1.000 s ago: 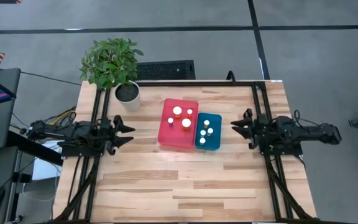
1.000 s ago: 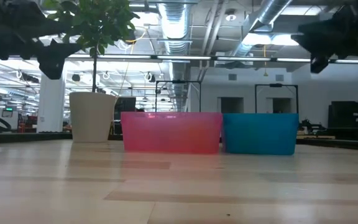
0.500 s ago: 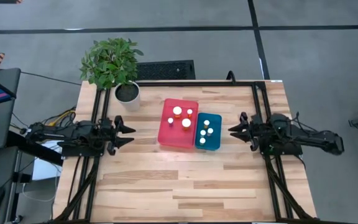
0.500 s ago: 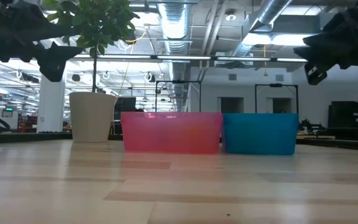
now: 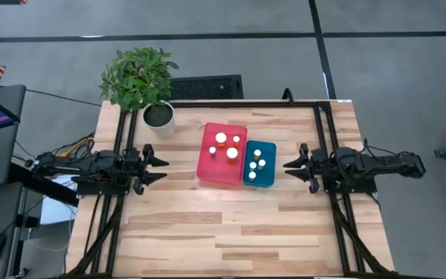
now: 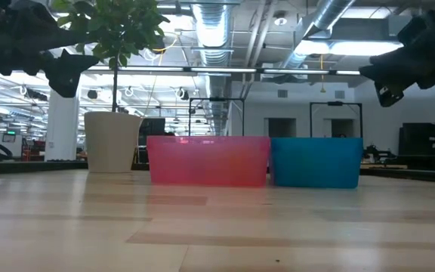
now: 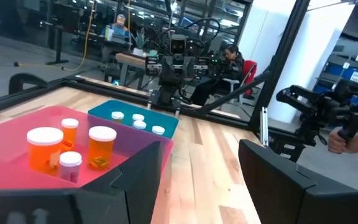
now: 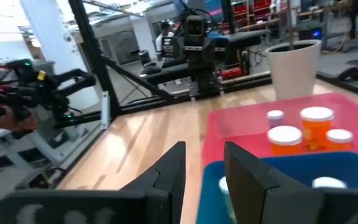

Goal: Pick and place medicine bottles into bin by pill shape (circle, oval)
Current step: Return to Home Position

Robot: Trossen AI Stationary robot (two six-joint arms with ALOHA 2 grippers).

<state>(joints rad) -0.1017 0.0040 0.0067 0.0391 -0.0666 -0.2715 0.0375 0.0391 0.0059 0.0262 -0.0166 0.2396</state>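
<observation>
A red bin (image 5: 222,153) holds several amber bottles with white caps (image 7: 102,145). A blue bin (image 5: 260,163) beside it on the right holds several white-capped bottles (image 7: 136,118). My left gripper (image 5: 159,163) is open and empty, above the table left of the red bin. My right gripper (image 5: 291,165) is open and empty, above the table right of the blue bin. In the right wrist view the red bin's bottles (image 8: 316,127) and the blue bin (image 8: 303,177) lie past my fingers.
A potted plant (image 5: 149,85) in a white pot stands at the table's far left, behind the red bin. Black frame rails (image 5: 325,132) run along both table sides. Bare wood (image 5: 231,225) lies in front of the bins. A person's hand with a controller shows beyond the table (image 7: 344,134).
My right gripper has moved a little toward the blue bin and dipped slightly, staying open. My left gripper has kept still. The bins and bottles have not moved.
</observation>
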